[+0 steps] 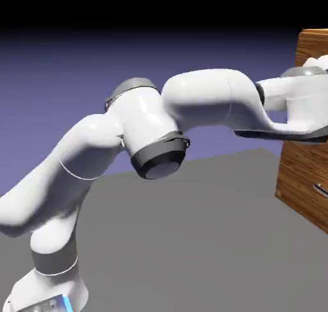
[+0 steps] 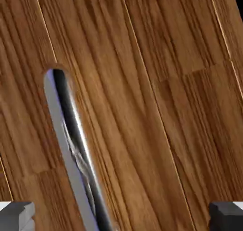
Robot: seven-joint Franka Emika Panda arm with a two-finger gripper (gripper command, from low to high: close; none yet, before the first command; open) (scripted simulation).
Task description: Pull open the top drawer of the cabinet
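The brown wood-grain cabinet [image 1: 300,182] stands at the right edge of the exterior view. My white arm reaches across to its upper part, and the hand [image 1: 306,102] covers the front there, so the fingers are hidden in that view. The hand view is filled by the top drawer's flat front [image 2: 147,106]. Its silver bar handle [image 2: 71,144] runs slantwise from upper left down to the bottom edge. My gripper [image 2: 121,218] is open. The grey left fingertip [image 2: 16,215] and right fingertip [image 2: 227,215] stand wide apart, with the handle's lower end between them, nearer the left one and untouched.
A second silver handle [image 1: 320,189] shows lower on the cabinet front. The grey table [image 1: 192,240] spreads under the arm, and the robot's base [image 1: 48,291] sits at the lower left. Thin pale seams [image 2: 223,31] cross the wood in the hand view.
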